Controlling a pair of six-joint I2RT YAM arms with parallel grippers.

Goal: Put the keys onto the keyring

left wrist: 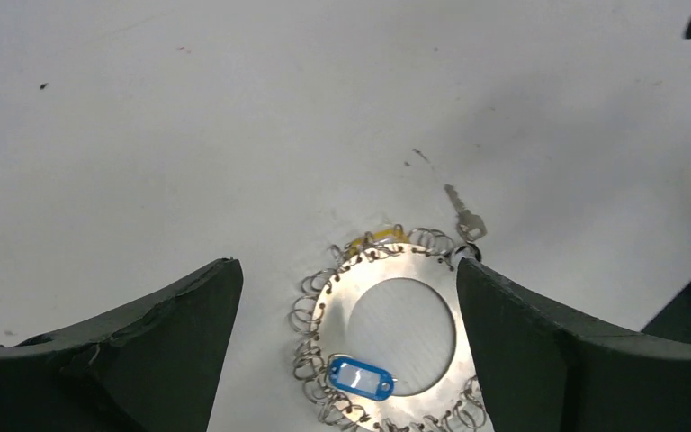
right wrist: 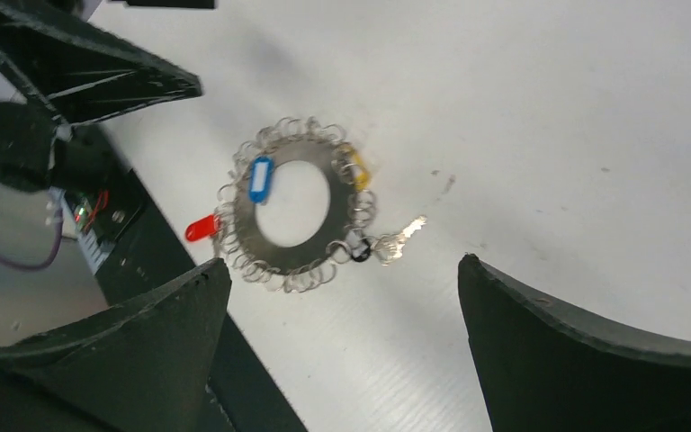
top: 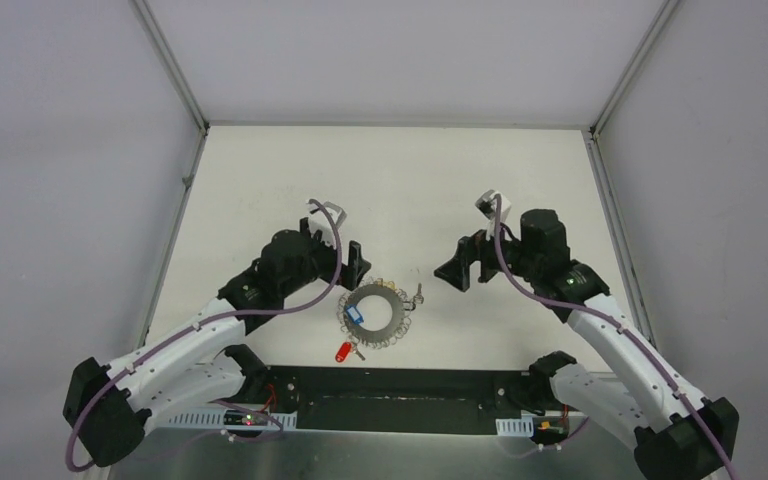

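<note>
Two pairs of jaws released, empty, red tag (right wrist: 201, 229) seen from right wrist, not left, blue tag (left wrist: 361, 376) in both.

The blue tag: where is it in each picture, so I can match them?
Top external: blue tag just below centre, left on the metal disc.
Left wrist: blue tag bottom centre, on the disc's lower edge.
Right wrist: blue tag upper left, on the disc.
Shared landmark: the disc.

Flat white desk (top: 390, 170), softly and evenly lit, boxed in by plain pale grey walls (top: 390, 50). Slim aluminium posts (top: 172, 62) rising from both far corners. Black metal strip (top: 400, 384) along near edge.
</note>
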